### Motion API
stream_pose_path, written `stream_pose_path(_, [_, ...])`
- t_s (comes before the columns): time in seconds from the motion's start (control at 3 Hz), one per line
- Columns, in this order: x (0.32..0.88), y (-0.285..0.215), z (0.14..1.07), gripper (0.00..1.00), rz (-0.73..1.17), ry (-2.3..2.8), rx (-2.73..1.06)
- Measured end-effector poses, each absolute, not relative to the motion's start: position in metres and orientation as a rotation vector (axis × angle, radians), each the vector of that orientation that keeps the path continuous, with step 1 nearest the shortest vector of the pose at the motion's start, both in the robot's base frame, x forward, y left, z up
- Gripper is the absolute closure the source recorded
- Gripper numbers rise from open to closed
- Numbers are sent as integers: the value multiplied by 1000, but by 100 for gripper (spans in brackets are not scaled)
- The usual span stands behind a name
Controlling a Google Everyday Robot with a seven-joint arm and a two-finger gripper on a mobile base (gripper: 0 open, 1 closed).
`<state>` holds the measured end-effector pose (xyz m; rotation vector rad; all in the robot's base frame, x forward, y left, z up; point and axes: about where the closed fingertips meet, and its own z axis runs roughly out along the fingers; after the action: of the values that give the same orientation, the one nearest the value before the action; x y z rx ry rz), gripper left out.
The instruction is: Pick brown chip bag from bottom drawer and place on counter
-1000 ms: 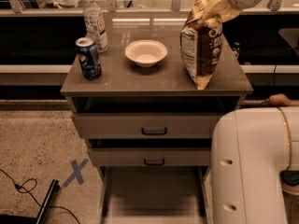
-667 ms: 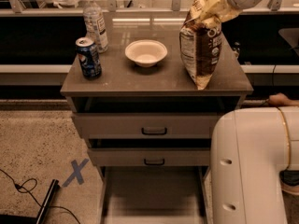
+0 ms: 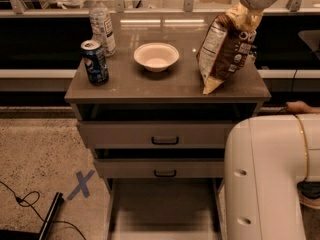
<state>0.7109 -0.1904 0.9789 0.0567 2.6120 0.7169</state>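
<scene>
Upper right, the open claw (image 3: pixel 248 10) has let go of the bag (image 3: pixel 225 49); it leans on the table (image 3: pixel 150 84) with its top just under the claw.

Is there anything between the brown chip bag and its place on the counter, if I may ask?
Nothing visible does. The brown chip bag, released, leans under the open gripper at the right end of the counter, its lower corner at the surface; the bowl, soda can and water bottle stand to its left.
</scene>
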Motion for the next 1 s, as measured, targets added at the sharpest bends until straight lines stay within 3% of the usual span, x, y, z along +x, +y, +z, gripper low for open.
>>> stream_pose_path(1.0, [714,-151,968,0,710,2658,-111])
